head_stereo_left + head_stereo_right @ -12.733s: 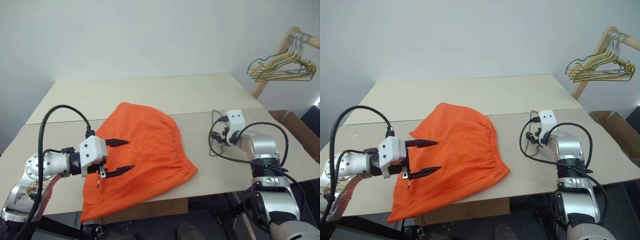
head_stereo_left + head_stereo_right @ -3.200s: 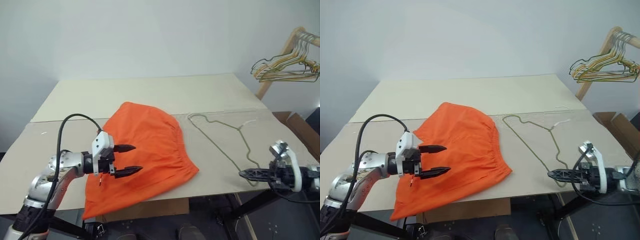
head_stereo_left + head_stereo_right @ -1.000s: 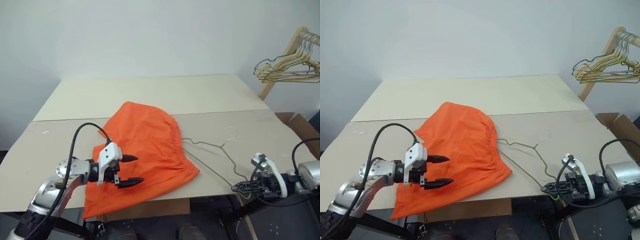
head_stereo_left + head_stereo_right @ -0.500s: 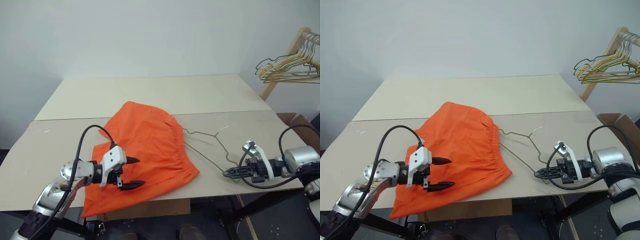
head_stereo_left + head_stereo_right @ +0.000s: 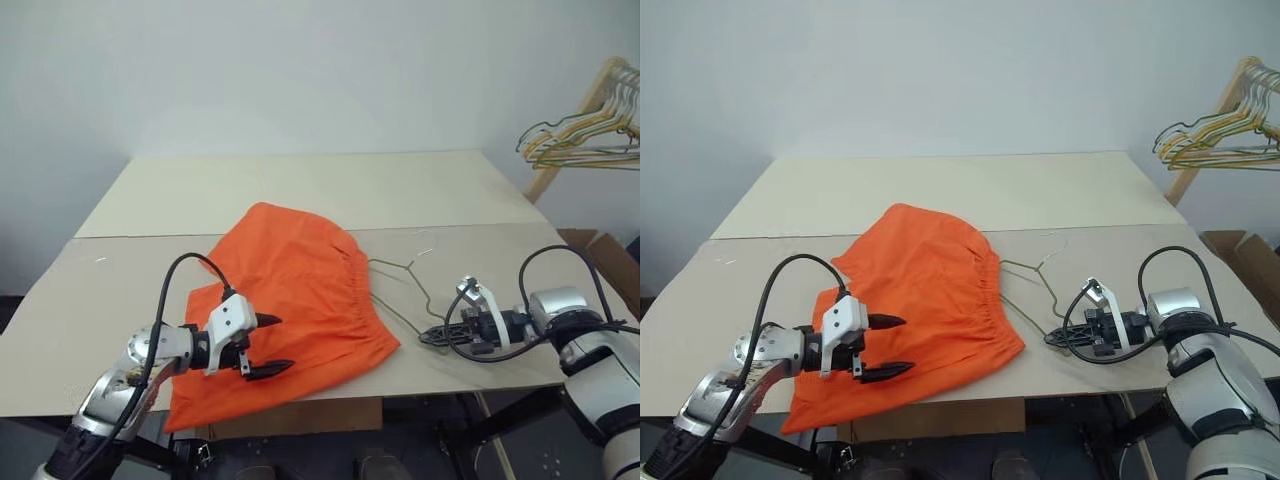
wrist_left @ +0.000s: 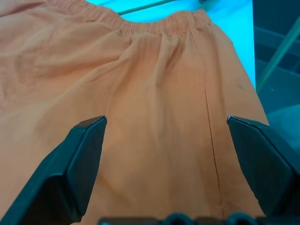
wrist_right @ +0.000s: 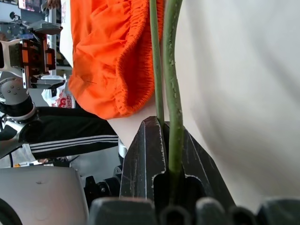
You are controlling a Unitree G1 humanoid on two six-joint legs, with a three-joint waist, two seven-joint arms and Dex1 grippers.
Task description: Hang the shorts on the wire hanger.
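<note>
No writing is readable. The shorts (image 5: 290,290) lie flat mid-counter (image 5: 300,185). At their 3 o'clock lies the wire hanger (image 5: 405,285), pinched by the right gripper (image 5: 432,337). Left gripper (image 5: 270,345) hovers over the shorts, jaws spread.

Plain white wall (image 5: 300,70) behind a beige table (image 5: 300,185), wooden rack (image 5: 575,130) with wire hangers (image 5: 585,145) at right
</note>
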